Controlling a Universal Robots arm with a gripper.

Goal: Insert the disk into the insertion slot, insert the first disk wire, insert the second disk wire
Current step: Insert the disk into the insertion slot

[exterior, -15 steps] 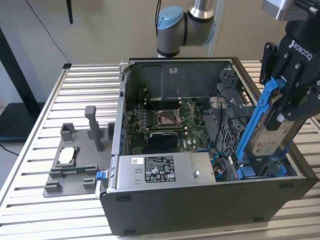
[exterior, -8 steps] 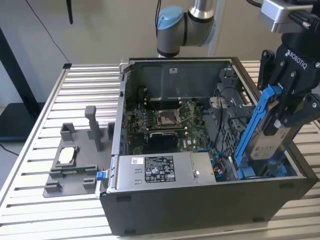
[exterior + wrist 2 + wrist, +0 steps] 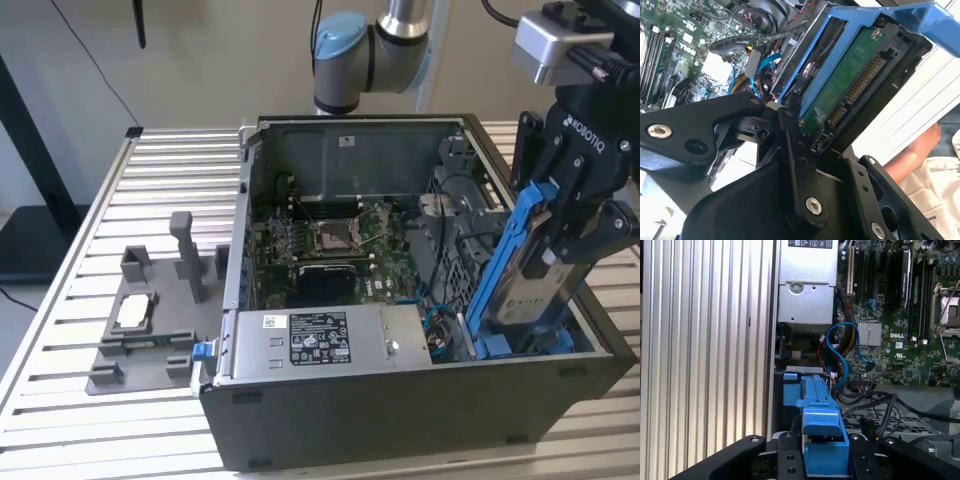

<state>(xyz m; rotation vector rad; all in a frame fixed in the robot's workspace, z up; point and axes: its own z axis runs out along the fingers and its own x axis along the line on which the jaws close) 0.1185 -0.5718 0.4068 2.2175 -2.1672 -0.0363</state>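
Note:
In the exterior view, my gripper (image 3: 572, 232) is shut on the disk (image 3: 528, 285), a grey drive in a blue frame. The disk stands steeply tilted over the case's right front corner. Its lower end reaches down into the insertion slot (image 3: 462, 270), a bay of dark plastic and perforated metal. In the second wrist view, the disk's green circuit-board side (image 3: 850, 85) and connector face me, above a black finger (image 3: 792, 150). The first wrist view looks along the blue frame (image 3: 819, 420) between both fingers. Blue wires (image 3: 845, 347) curl loose beside the bay.
The open computer case (image 3: 400, 420) sits on a ribbed aluminium table (image 3: 90, 300). A silver power-supply box (image 3: 320, 340) lies along its front, with the motherboard (image 3: 330, 240) behind. A grey fixture (image 3: 150, 320) stands at the exterior view's left. A person's hand (image 3: 920, 150) is near.

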